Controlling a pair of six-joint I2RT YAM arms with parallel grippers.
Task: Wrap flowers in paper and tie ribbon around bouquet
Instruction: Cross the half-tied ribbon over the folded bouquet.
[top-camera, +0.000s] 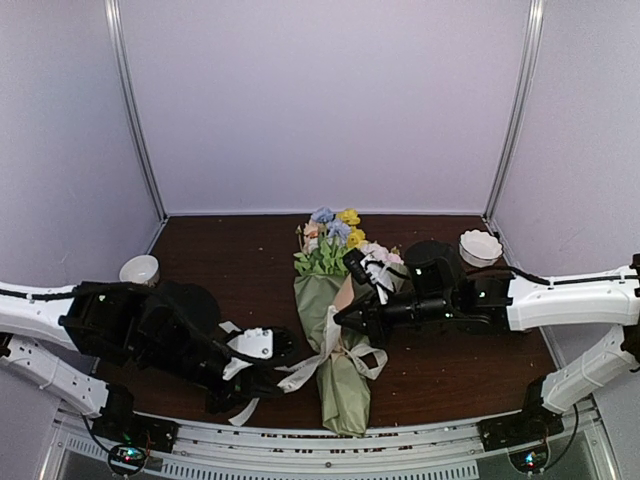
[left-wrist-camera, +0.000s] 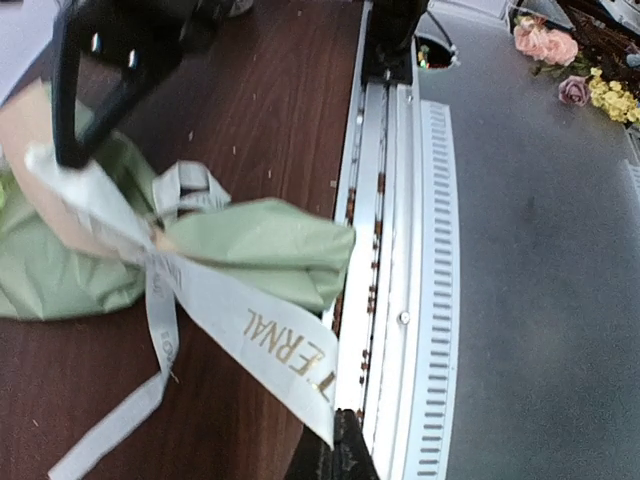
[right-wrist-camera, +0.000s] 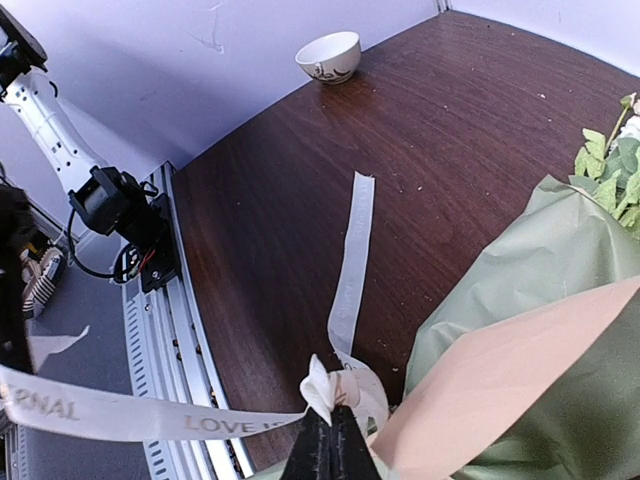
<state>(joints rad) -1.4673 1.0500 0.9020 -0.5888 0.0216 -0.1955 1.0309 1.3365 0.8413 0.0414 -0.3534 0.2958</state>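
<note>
Ribbon: long cream-white satin ribbon with printed lettering (left-wrist-camera: 250, 330), tied round the waist of the bouquet with bow loops showing. One stretch runs taut toward the near-left, and a second tail lies flat on the bare wood beside the bundle.
Bouquet: cone-shaped bundle in a sage-green and tan paper sleeve (top-camera: 345, 390), lying flat mid-worktop. The pastel blooms point to the far edge and the stem tip reaches almost to the near edge.
Left fingers: left fingers (left-wrist-camera: 345, 455) are pressed together on the lettered stretch of ribbon.
Right fingers: right fingers (right-wrist-camera: 312, 455) are pinched on the bunched ribbon up above the bouquet, clear of the knot and the paper.
Handling: the ribbon looks light, limp and slick, so it may slip through a loose knot. I'd grip it flat across its width, close to the knot or the tail end. The paper looks crisp, likely to crease and spring open. The blooms look fragile, so I'd take the bundle at the waist only.
Edges: a grey metal rail (left-wrist-camera: 385, 250) runs along the near edge just past the stem tip, so there is little margin there.
Room: the dark brown wooden worktop (top-camera: 230, 260) is open on both sides of the bundle. Two white bowls (top-camera: 139, 268) sit well apart from it, one by the left edge and one near the far-right corner.
</note>
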